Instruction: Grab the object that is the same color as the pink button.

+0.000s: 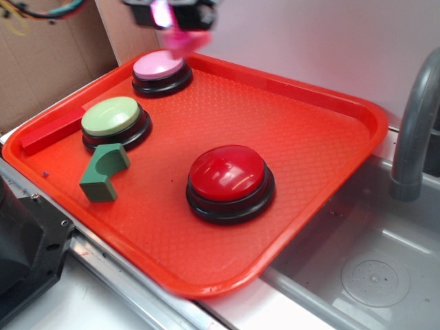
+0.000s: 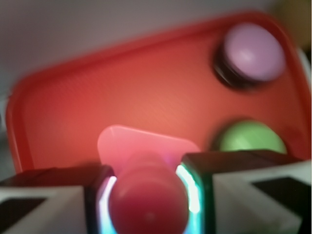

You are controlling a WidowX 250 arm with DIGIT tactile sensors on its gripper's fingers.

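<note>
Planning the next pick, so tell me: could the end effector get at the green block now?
Probably not yet: the end effector is shut on the pink bolt. The green block itself lies uncovered on the tray.

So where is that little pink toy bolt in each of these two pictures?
Exterior: the pink bolt hangs at the top edge, held in the gripper above the pink button.
Wrist: the bolt fills the bottom centre, clamped between the two fingers, base pointing away from the camera.
Shared landmark: the pink button, upper right in the wrist view, on the red tray.
</note>
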